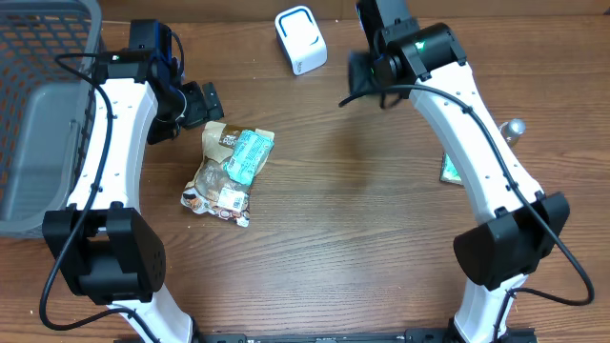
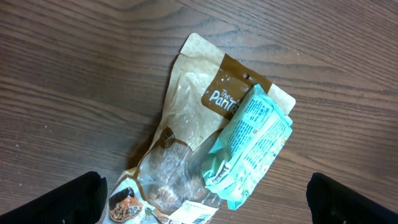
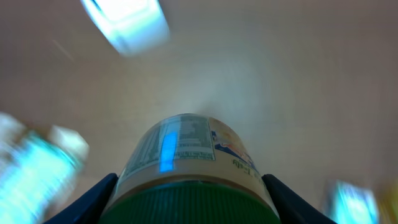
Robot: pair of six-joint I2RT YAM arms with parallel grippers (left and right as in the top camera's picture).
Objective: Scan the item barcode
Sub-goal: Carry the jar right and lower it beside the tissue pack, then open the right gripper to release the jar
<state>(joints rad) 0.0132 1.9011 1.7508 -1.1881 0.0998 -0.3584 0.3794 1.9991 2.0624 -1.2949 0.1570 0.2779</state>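
One jar (image 3: 186, 146) with a green lid sits tight between the fingers of the right gripper (image 3: 189, 193), and a blue stripe shows on its label. The white scanner (image 1: 300, 38) stands near the jar, at about ten o'clock from it. The left gripper (image 1: 197, 103) hangs wide open, holding nothing, with a brown bag (image 1: 212, 176) and a teal packet (image 1: 248, 152) at five o'clock from it.

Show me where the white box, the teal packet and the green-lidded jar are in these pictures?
white box (image 1: 300, 40), overhead view, on its top face.
teal packet (image 2: 249, 146), left wrist view, on its printed front.
green-lidded jar (image 3: 180, 144), right wrist view, on its label.
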